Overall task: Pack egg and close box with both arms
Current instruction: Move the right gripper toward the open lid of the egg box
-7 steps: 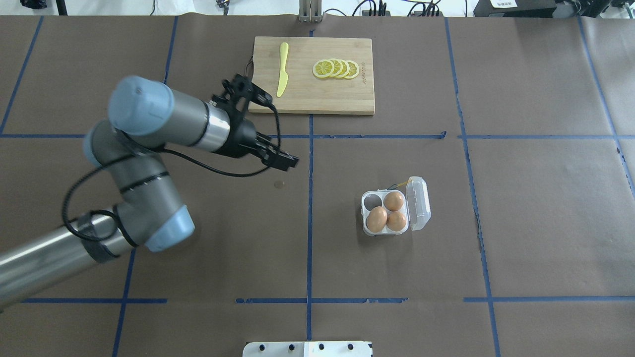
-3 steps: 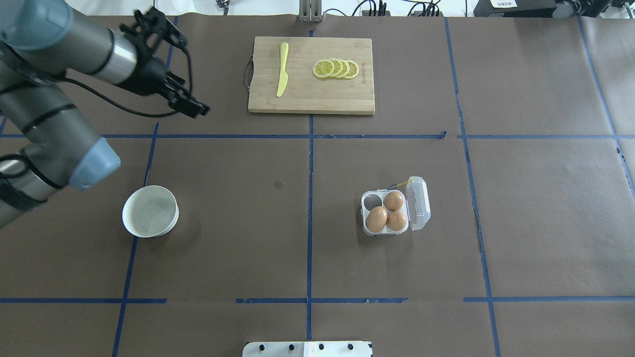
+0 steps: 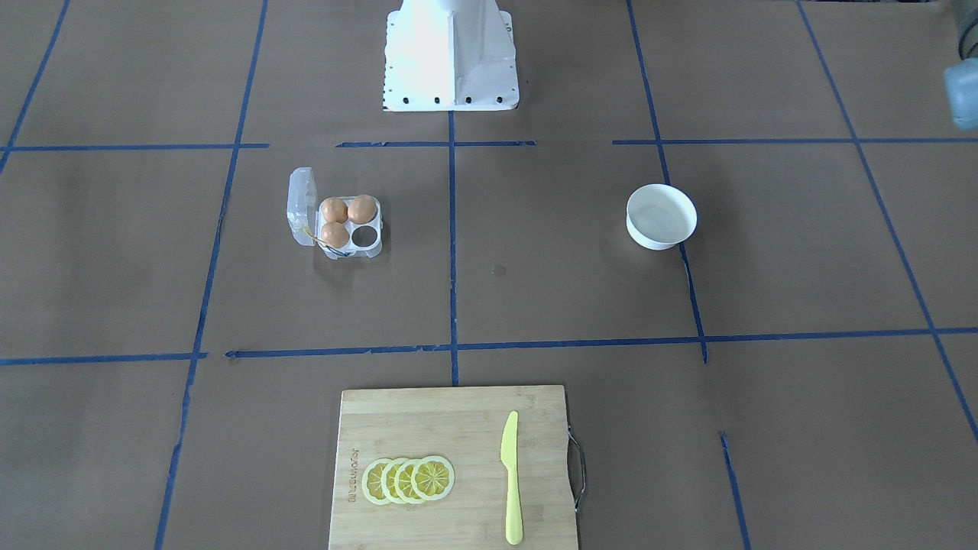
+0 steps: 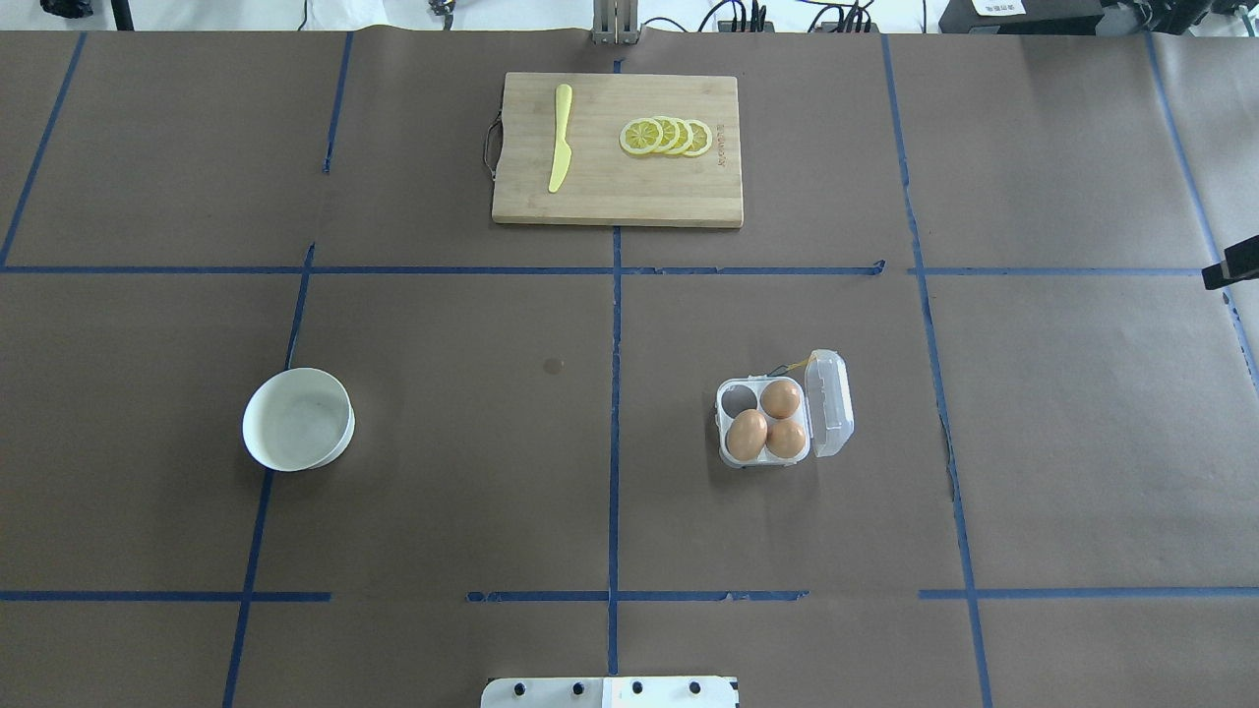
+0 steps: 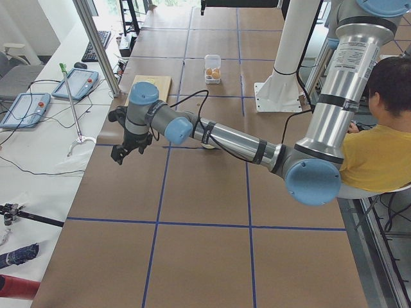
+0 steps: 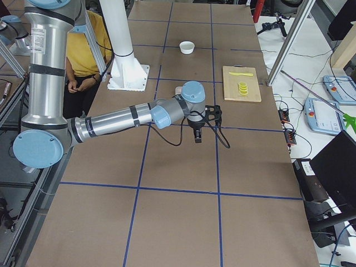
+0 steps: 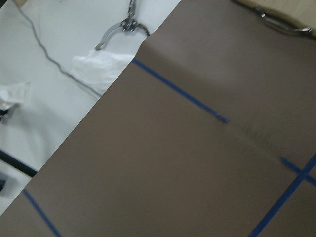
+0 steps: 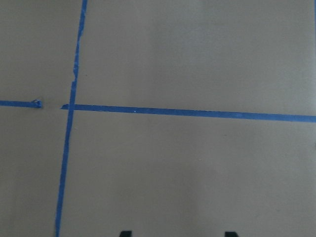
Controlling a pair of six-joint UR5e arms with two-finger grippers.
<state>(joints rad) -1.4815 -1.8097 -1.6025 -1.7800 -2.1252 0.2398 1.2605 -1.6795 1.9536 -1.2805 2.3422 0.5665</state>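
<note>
The box (image 4: 738,398), its lid (image 4: 831,403) open and three of its four cups filled, the egg (image 4: 748,435) nearest the robot among them, lies well apart from both tools. The right gripper (image 6: 197,137) hangs toward the table's right end with fingertips (image 8: 126,233) spread over bare paper, the left gripper (image 5: 121,155) toward the left end (its jaws are parted wide). Brown paper taped in blue squares covers the table (image 4: 443,492), which bears a white bowl (image 4: 298,419) and a cutting board (image 4: 610,197) with lemon slices (image 4: 667,136) and a yellow knife (image 4: 560,138).

Left arm (image 5: 231,138), right arm (image 6: 111,123) outstretched; right tool (image 8: 177,234) spread.
</note>
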